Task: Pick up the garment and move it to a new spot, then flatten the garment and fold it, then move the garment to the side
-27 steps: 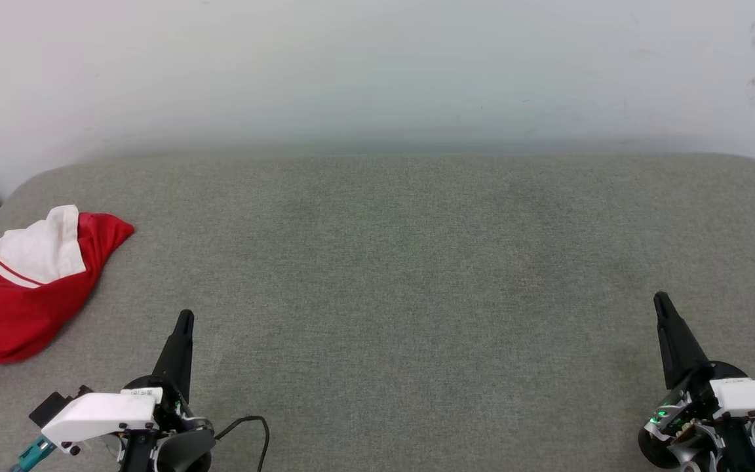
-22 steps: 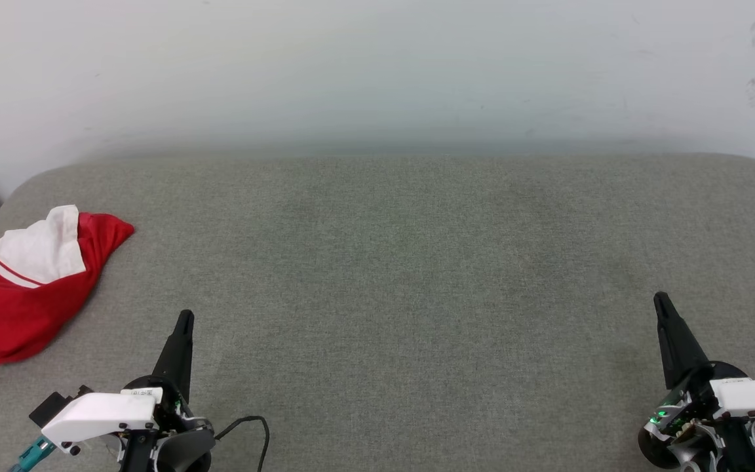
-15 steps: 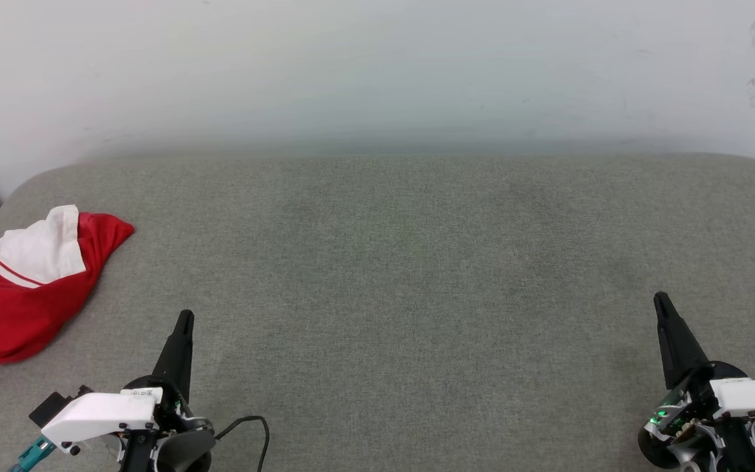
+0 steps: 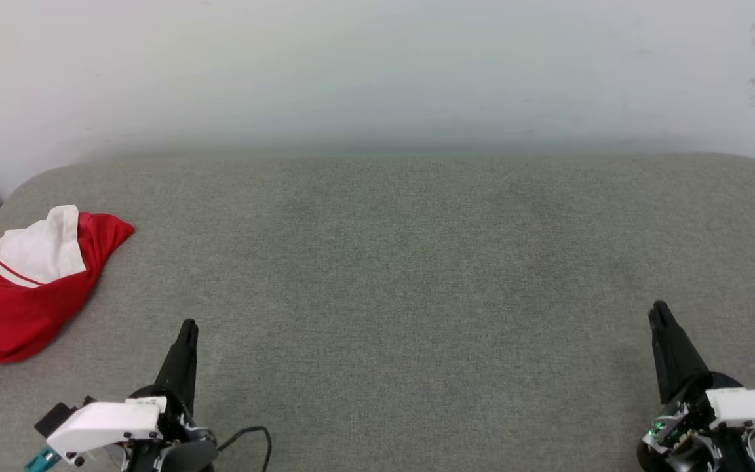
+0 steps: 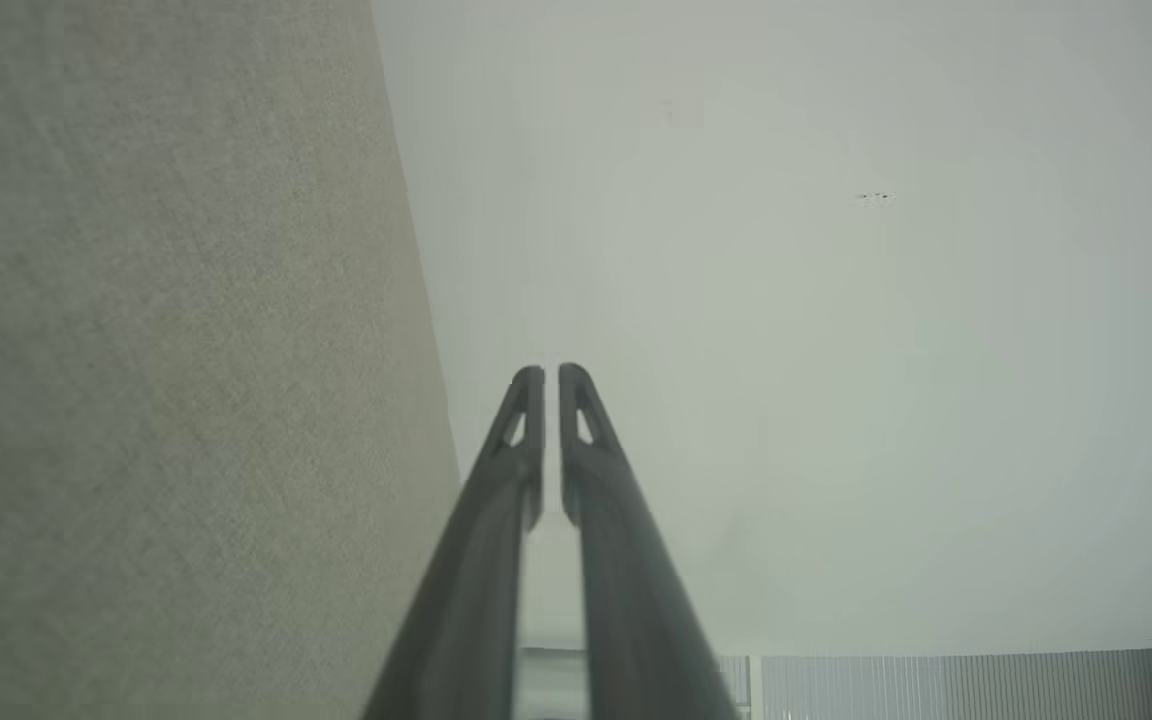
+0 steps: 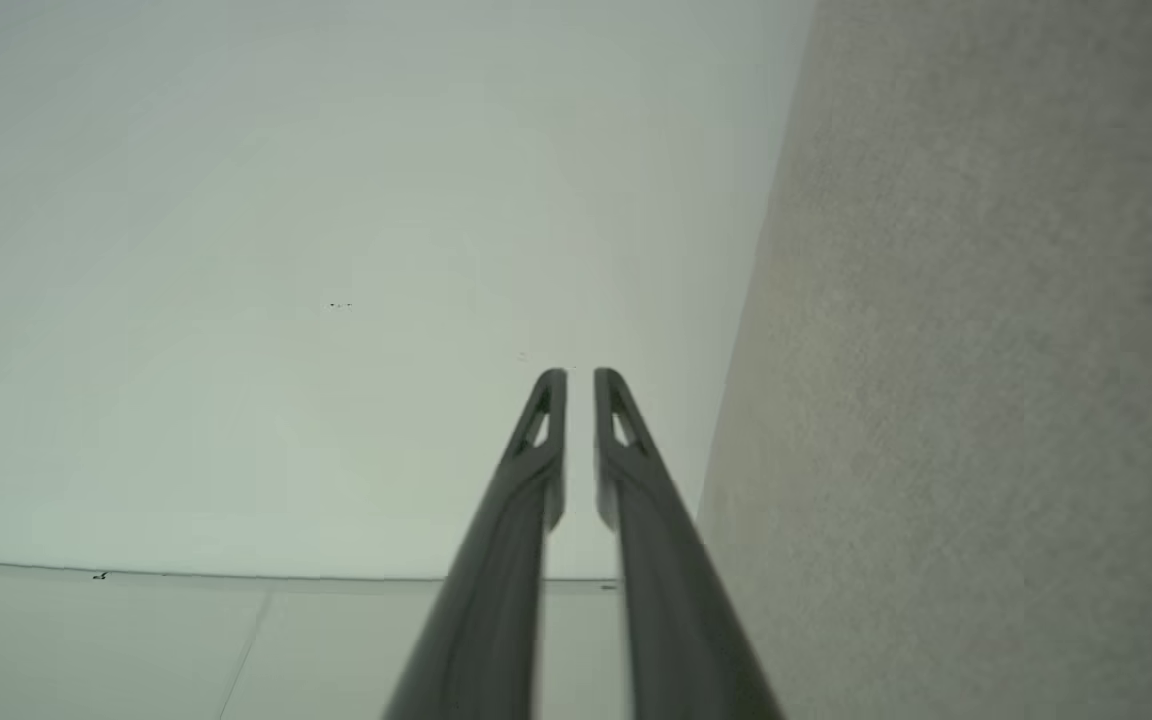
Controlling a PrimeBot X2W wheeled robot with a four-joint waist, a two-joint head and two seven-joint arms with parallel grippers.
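Left gripper (image 4: 188, 326): fingers are lying almost together, with a thin slit showing between them in the left wrist view. It is gripping nothing and pointing forward over the grey upholstered surface (image 4: 390, 262). Right gripper (image 4: 658, 313): it is likewise sitting all but closed, carrying nothing, aiming toward the pale wall (image 4: 377, 65). The garment (image 4: 17, 308) is lying crumpled out to the left gripper's outer side, slightly ahead of its tips and well apart from it, showing red cloth with a white, stripe-trimmed sleeve on top. A black cable (image 4: 254, 434) is looping beside the left gripper's base.
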